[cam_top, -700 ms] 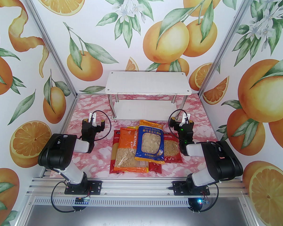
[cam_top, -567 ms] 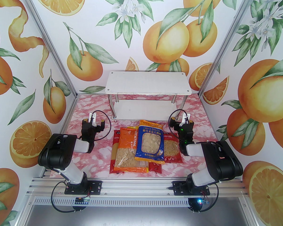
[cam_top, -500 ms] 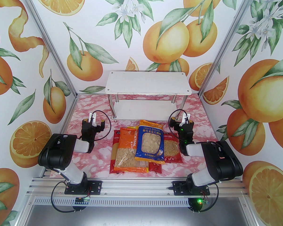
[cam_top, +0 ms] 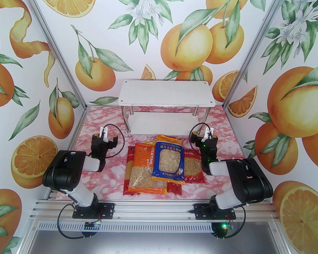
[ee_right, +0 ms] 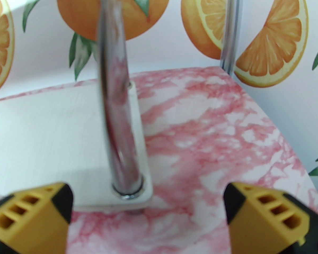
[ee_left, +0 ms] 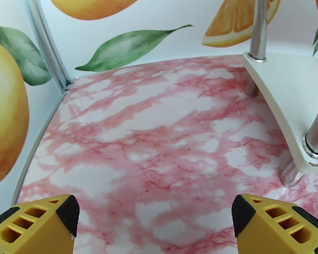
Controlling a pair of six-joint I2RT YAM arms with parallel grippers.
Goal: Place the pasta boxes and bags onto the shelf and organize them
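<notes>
Pile: the blue bag (cam_top: 168, 163) lay on top, window up, long axis running near-to-far toward the shelf (cam_top: 166, 94). It overlapped the orange bag (cam_top: 139, 168) on its left and the red bag (cam_top: 194, 168) on its right. Ends of the spaghetti packs (cam_top: 174, 188) poked out from under these 3 bags; I could not count them. All of it sat on the bench (cam_top: 95, 131) between the 2 arms, and both shelf boards were bare.

Left tool (ee_left: 155, 216): fingers spread wide, holding nothing, aimed at the bench beside the shelf's lower-left corner.
Right tool (ee_right: 148, 208): also wide and holding nothing, facing a chrome leg (ee_right: 119, 131) at the lower board's right front corner.

Key relation: both tools sat farther out than the pile and pointed away from it, so the bags lay inboard and back toward the bases. The blue bag lay closer to the right tool and the orange bag closer to the left.

Judgement: the right arm suits the first pick. It would need to draw back, swing left, and close across the blue bag's short width.
</notes>
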